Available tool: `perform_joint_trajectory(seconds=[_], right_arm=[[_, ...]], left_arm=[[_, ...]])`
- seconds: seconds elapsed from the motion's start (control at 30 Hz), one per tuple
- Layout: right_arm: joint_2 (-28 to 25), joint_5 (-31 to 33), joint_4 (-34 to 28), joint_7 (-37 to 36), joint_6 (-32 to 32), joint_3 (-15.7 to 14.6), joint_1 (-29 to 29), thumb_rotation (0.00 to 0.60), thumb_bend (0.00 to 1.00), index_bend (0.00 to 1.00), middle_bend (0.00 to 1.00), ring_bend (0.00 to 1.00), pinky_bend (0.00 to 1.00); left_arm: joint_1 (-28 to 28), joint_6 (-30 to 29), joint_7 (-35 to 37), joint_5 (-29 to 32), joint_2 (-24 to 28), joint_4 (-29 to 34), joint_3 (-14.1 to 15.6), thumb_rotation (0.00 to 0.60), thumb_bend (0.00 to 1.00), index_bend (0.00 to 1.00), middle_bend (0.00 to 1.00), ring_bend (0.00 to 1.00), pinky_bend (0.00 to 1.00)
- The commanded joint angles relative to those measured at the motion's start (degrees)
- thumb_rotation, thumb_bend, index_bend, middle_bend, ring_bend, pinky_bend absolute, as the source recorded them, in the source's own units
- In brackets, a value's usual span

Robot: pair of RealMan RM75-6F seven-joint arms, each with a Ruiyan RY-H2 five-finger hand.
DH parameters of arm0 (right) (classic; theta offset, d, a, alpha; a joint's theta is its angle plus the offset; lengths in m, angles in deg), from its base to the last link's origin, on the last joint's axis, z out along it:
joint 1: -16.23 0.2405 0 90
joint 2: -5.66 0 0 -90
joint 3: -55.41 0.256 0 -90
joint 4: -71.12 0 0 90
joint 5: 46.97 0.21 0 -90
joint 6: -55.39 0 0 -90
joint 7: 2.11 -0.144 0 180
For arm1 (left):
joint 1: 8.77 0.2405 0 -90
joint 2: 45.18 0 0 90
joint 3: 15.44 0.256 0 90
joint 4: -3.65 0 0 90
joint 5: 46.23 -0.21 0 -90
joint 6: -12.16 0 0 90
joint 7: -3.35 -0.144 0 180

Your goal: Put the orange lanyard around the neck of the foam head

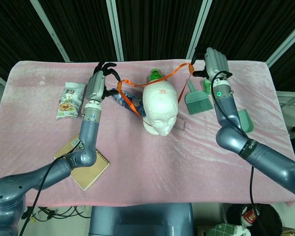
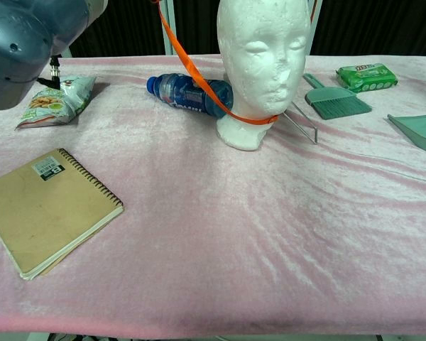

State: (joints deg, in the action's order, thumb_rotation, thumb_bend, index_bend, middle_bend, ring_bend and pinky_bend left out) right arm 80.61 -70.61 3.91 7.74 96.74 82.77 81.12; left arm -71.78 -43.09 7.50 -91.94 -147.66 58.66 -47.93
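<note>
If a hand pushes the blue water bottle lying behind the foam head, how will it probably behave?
The bottle lies on its side, so it would probably roll rather than slide. It rests against the foam head, which may stop it on that side. The soft pink cloth might slow the rolling.

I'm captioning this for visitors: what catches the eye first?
The white foam head at the middle of the pink table, with the orange lanyard looped under its chin. The left hand and right hand hold the strap up on either side behind it.
</note>
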Motion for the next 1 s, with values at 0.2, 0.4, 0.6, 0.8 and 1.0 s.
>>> perform_joint_trajectory(seconds=[0.2,0.4,0.6,0.8,1.0], right_arm=[[7.6,1.0,14.2,1.4,-6.2,-2.4,3.9,0.6,0.48,0.77,0.24,0.35,0.33],[10.0,0.0,18.8,1.8,-9.8,-3.8,4.5,0.6,0.41,0.72,0.21,0.33,0.29],[8.7,-0.6,18.2,1.7,-15.5,-5.3,4.2,0.6,0.13,0.28,0.11,0.23,0.21],[5.8,0.7,15.1,-0.3,-17.6,-5.4,3.9,0.6,0.03,0.17,0.08,0.21,0.2],[2.0,-0.3,10.8,-4.3,-15.6,-3.6,2.0,0.6,0.03,0.17,0.08,0.21,0.2]], left_arm=[[-3.9,5.3,5.8,-1.3,-8.3,-16.3,-0.1,0.6,0.41,0.55,0.22,0.0,0.07],[-5.4,8.6,8.6,-2.0,-12.4,-25.0,-0.1,0.6,0.38,0.52,0.21,0.0,0.07],[-5.7,13.5,6.6,-1.7,-13.9,-29.3,0.5,0.6,0.09,0.29,0.09,0.0,0.0],[-5.3,13.1,2.5,-0.5,-12.2,-26.9,-0.5,0.6,0.03,0.26,0.06,0.0,0.0],[-2.8,9.3,-3.0,0.8,-8.3,-17.8,-1.0,0.6,0.01,0.26,0.05,0.0,0.0]])
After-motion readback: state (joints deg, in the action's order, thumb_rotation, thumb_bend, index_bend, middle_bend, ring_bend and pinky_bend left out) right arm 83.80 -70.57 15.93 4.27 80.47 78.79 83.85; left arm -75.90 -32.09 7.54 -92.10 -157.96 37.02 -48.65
